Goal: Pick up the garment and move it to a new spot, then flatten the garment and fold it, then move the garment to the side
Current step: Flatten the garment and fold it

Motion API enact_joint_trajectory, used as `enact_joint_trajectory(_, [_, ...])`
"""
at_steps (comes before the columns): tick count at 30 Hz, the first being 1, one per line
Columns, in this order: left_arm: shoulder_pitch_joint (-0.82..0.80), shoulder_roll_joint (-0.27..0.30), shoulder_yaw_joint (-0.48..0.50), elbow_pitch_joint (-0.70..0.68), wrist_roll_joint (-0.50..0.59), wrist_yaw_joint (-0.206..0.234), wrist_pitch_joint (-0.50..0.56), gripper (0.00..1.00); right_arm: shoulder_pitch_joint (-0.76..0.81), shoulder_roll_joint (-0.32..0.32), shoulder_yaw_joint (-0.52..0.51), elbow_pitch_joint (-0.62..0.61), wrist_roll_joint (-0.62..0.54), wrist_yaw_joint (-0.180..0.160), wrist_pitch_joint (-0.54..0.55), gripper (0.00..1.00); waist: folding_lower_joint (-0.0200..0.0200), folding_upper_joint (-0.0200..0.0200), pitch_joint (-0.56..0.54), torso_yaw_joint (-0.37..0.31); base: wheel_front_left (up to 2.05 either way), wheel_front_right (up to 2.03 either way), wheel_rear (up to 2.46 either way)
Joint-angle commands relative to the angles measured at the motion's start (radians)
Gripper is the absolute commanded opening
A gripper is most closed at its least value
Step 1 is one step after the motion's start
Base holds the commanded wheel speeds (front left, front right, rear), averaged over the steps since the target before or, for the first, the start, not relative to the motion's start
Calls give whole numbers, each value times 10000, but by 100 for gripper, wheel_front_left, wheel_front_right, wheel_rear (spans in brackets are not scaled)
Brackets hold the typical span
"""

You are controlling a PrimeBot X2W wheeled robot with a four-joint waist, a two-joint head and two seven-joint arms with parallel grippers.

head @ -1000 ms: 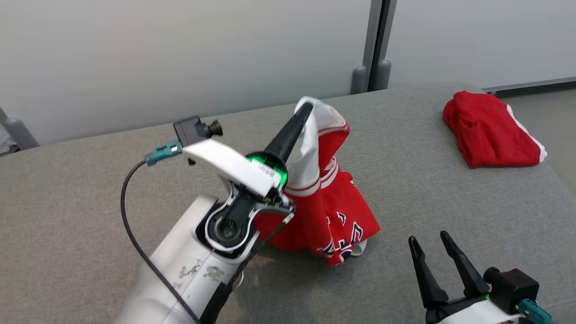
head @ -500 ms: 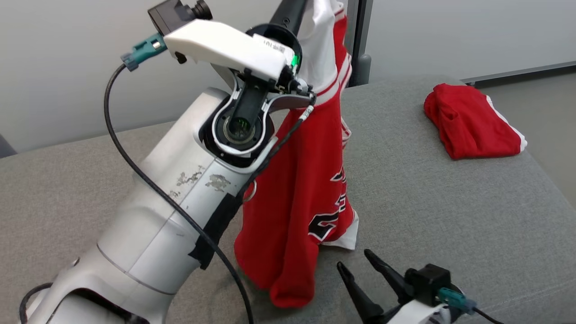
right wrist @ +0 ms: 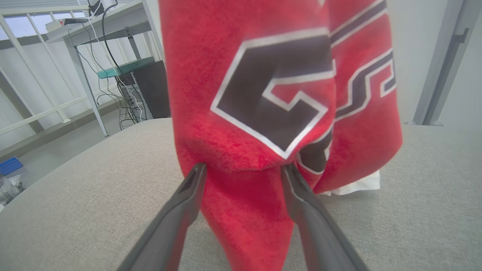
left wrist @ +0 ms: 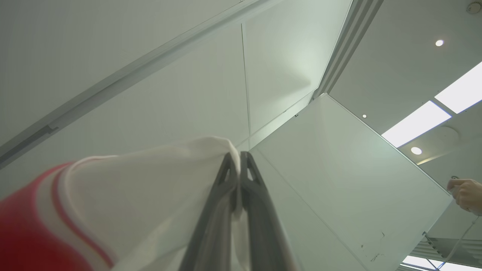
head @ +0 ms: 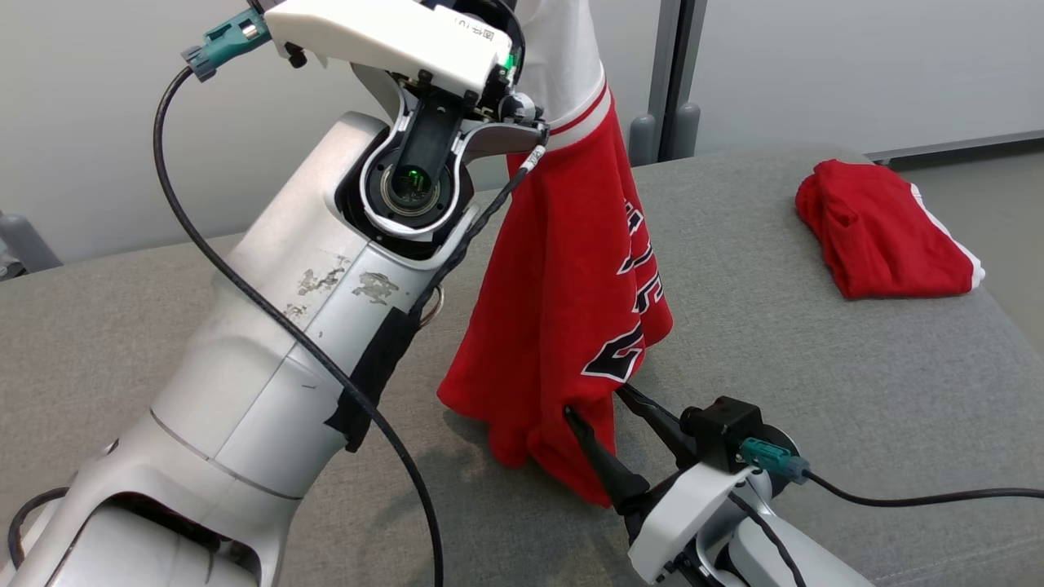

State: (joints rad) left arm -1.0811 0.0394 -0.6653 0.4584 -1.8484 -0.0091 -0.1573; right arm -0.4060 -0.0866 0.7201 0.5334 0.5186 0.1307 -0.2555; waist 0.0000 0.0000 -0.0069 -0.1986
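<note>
The garment (head: 563, 326), a heap a second ago, is now hung over the table (head: 816, 383) from the left gripper (left wrist: 237, 165), clamped on its white edge. The right gripper (head: 596, 399), spread wide, is brought astride the hem; a second grasp is expected.

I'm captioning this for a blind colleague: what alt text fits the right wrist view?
The right gripper, open, flanks the low end of a hanging red jersey with black, white-edged lettering, over a grey cushion.
</note>
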Motion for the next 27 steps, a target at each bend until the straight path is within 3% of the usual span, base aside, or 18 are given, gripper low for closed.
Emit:
enact_joint_trajectory(1, [-487, 313, 335, -165, 99, -114, -35, 0, -351, 171, 117, -125, 15, 0, -63, 78, 0, 0, -28, 100, 0, 0, 0])
enact_joint_trajectory(2, [-472, 335, 362, -128, 112, -126, -68, 0, -431, 186, 179, -59, 22, 0, -63, 14, 0, 0, -40, 149, 0, 0, 0])
enact_joint_trajectory(3, [-459, 351, 404, -84, 110, -138, -107, 0, -490, 197, 199, -7, 44, 0, -63, 0, 0, 0, -52, 203, 0, 0, 0])
enact_joint_trajectory(10, [-364, 694, 685, 383, 271, -209, -390, 0, -498, -116, -284, -239, -187, 0, -63, 0, 0, 0, -99, 403, 0, 0, 0])
enact_joint_trajectory(20, [217, 1055, 1037, 517, 158, -198, -528, 0, 151, -1477, -3303, -2305, -1444, 0, -63, 0, 0, 0, -242, 516, 0, 0, 0])
enact_joint_trajectory(24, [971, 922, 1541, -1014, -652, 345, -596, 0, 183, -2157, -5060, -3528, -2236, 0, -63, 0, 0, 0, -294, 684, 0, 0, 0])
enact_joint_trajectory(27, [1414, 971, 1624, -1748, -886, 792, -632, 0, 125, -2288, -5121, -3518, -2241, 0, -63, 0, 0, 0, -255, 765, 0, 0, 0])
